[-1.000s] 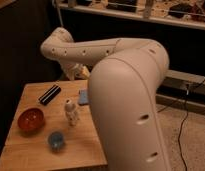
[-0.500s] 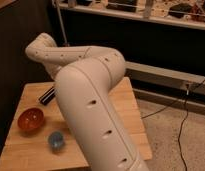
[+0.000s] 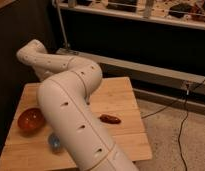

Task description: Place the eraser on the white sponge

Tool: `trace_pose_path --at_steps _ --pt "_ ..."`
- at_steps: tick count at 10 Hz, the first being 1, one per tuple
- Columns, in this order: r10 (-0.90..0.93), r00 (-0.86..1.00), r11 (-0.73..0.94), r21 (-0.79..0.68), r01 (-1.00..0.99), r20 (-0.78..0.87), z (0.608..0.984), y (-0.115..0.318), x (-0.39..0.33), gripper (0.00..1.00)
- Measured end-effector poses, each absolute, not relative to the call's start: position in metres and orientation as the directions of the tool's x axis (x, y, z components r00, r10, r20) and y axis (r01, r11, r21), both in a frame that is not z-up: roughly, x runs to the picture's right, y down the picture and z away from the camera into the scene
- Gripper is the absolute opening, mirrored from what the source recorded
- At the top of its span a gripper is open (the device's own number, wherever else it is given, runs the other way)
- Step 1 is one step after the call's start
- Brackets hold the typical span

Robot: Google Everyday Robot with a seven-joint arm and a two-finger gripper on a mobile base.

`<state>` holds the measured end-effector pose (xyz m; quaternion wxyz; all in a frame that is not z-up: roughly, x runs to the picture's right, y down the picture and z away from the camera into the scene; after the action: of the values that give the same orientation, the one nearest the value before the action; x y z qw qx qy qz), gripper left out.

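My white arm (image 3: 71, 107) fills the middle of the camera view and curves over the wooden table (image 3: 118, 92). Its far end bends back near the table's far left corner (image 3: 32, 52). The gripper is hidden behind the arm and does not show. The black eraser and the white sponge are both hidden behind the arm too.
A red-orange bowl (image 3: 31, 120) sits at the table's left. A blue cup (image 3: 54, 141) peeks out beside the arm near the front edge. A small reddish-brown oblong thing (image 3: 110, 119) lies right of the arm. A dark shelf unit (image 3: 136, 30) stands behind, and a cable (image 3: 183, 120) lies on the floor at right.
The arm has swung across the table and now covers the eraser, the sponge and the white figurine, seen one second ago. The reddish-brown thing has come into view.
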<state>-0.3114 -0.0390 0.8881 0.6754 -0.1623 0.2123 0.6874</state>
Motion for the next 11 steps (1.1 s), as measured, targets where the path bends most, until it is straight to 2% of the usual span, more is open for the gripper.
trace_pose_path --at_steps 5,11 --pt "0.834 -0.301 -0.24 0.187 -0.953 -0.463 0.912 -0.036 -0.324 0.65" --pt "0.8 -0.325 -0.287 0.153 -0.946 -0.504 0.927 -0.021 -0.331 0.65"
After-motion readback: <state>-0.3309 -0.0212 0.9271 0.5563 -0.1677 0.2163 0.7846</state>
